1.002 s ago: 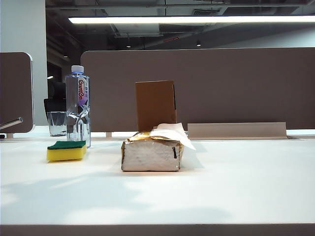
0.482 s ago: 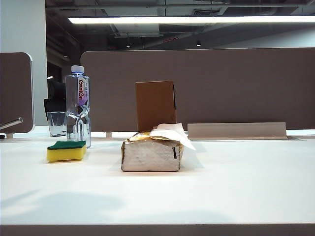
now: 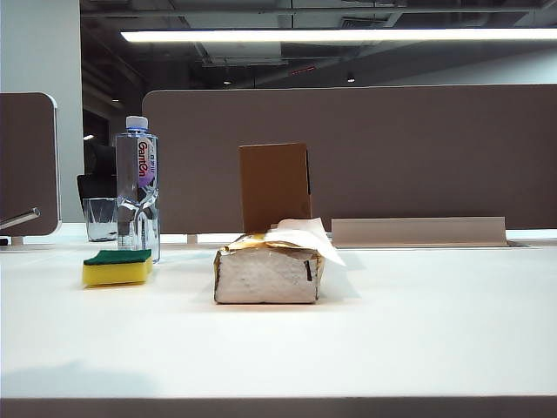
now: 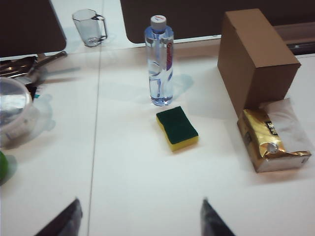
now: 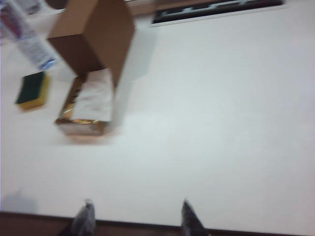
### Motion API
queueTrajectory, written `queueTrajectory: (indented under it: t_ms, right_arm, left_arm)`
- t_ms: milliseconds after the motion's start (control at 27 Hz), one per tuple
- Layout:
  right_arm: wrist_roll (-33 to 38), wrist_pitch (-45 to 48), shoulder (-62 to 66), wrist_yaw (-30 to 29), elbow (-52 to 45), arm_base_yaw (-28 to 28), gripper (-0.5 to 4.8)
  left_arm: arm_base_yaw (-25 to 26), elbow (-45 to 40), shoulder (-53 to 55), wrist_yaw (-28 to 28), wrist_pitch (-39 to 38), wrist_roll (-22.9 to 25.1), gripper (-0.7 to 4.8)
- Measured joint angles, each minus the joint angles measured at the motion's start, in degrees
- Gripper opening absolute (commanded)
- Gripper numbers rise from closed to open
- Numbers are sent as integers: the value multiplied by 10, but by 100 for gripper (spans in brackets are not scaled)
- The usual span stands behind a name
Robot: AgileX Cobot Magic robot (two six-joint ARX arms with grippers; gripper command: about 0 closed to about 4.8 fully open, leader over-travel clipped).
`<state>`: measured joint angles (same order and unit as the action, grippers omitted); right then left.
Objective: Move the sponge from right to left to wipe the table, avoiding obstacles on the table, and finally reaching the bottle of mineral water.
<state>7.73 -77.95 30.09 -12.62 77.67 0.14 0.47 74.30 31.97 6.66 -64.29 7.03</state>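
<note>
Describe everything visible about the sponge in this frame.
The rectangular yellow foam sponge with a dark green scouring top lies flat on the white tabletop, green side up, just in front of the clear plastic water bottle; whether they touch is unclear. It sits left of the silvery tissue pack. Nothing grips it: both grippers' jaws are open and well clear.

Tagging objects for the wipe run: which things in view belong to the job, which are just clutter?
Job: sponge, next to the bottle of mineral water; tissue pack and cardboard box as obstacles; table; left gripper and right gripper, both open and empty, above the table.

Clutter: glass cup, clear lidded container, green object.
</note>
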Motion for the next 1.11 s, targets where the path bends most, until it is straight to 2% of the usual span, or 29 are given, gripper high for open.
queueTrajectory:
  t_ms: [148,334,445,594,965,1076,1113]
  right_arm:
    - [-8,17,-13,35,-1,0,221]
    - [-10,28,-20,37,-4,0,209]
    - [-8,65,-60,38,-43,0,197]
    - [12,147,-128,39,-123,0,177]
    - [28,215,-167,40,-229,0,174]
    - [28,247,-174,49,-255,-1,161]
    - [29,254,-177,51,-263,-1,139]
  left_arm:
    - [0,-21,-26,-16,20,0,309]
    - [0,-64,-74,-17,37,-1,299]
    - [0,-112,-130,-18,60,-12,278]
    - [0,-151,-189,-27,72,-28,277]
    - [0,-197,-263,-43,79,-40,268]
    - [0,-212,-279,-45,89,-42,268]
    - [0,-216,-285,-49,91,-42,268]
